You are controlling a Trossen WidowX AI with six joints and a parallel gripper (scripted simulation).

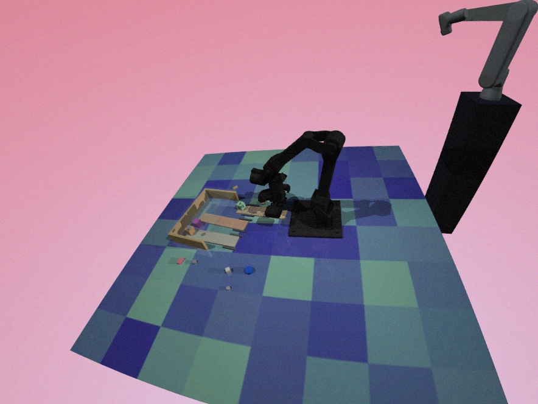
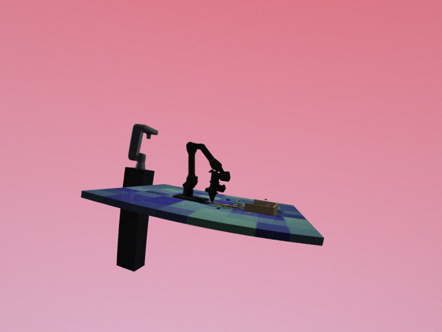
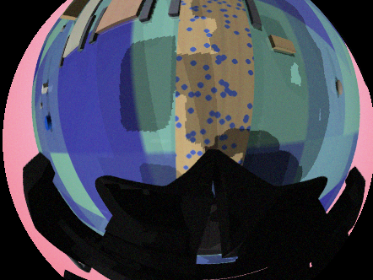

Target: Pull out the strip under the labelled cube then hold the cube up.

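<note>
A brown strip with blue dots [image 1: 255, 210] [image 3: 215, 105] lies toward the arm's base, its near part outside the wooden frame. A green cube with pale markings [image 1: 240, 205] [image 2: 238, 204] stands at its far end; I cannot read a label. My gripper [image 1: 272, 213] [image 2: 211, 202] [image 3: 214, 153] is shut with nothing between its fingers. It points down at the near part of the dotted strip, its tips on or just above it. A pinkish strip [image 1: 224, 221] [image 3: 120, 14] and a pale grey strip [image 1: 219, 239] [image 3: 80, 31] lie alongside. The green cube is out of the wrist view.
The wooden frame [image 1: 185, 240] [image 2: 260, 207] has low walls around the strips' far ends. A purple cube [image 1: 196, 222] and an orange cube [image 1: 190, 230] are inside. Dark rails flank the strips. A tan block [image 3: 283, 45], blue disc [image 1: 248, 269], white cube [image 1: 227, 269] and red block [image 1: 180, 260] lie outside.
</note>
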